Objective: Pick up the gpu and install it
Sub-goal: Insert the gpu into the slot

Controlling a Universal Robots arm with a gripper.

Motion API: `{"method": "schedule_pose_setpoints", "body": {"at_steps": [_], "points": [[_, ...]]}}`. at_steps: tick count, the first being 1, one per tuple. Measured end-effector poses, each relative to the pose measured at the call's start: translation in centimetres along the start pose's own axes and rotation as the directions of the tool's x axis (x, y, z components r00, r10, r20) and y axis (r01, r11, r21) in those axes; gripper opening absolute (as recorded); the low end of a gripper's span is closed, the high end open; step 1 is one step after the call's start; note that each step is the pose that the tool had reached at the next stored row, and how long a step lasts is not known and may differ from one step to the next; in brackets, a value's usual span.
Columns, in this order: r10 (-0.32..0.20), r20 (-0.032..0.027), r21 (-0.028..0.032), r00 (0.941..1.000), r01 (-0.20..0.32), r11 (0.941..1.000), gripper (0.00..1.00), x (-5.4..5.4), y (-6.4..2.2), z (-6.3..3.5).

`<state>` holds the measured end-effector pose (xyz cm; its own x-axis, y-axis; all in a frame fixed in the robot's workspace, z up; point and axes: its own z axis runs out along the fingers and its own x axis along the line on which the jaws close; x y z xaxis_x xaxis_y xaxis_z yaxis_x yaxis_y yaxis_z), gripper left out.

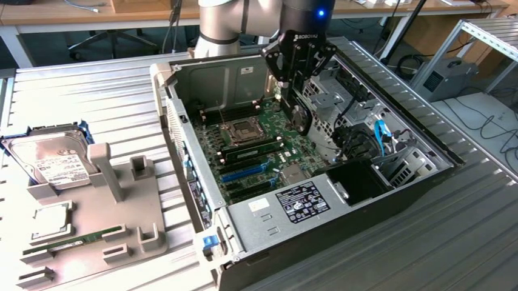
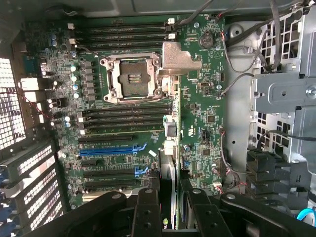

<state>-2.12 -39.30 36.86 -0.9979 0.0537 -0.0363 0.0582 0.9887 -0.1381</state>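
Observation:
My gripper hangs over the open computer case, shut on the gpu. The gpu is a thin black card held upright, dangling toward the green motherboard. In the wrist view the card runs edge-on away from the black fingers, and its silver bracket is at the far end, over the motherboard beside the empty CPU socket. The blue expansion slot lies to one side of the card, apart from it. My gripper clamps the card's near end.
A grey fixture on the exterior view's left holds a silver hard drive, a CPU chip and a green memory stick. Inside the case, a metal drive cage with cables and a blue cable crowd the exterior view's right.

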Motion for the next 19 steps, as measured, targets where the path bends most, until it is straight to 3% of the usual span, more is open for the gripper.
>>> {"method": "schedule_pose_setpoints", "body": {"at_steps": [10,19], "points": [[-0.063,0.0089,-0.002,0.998,0.063,0.998,0.26,0.0,0.0,0.0],[-0.133,0.0189,-0.0035,0.9909,0.133,0.9911,0.26,0.0,0.0,0.0]]}}
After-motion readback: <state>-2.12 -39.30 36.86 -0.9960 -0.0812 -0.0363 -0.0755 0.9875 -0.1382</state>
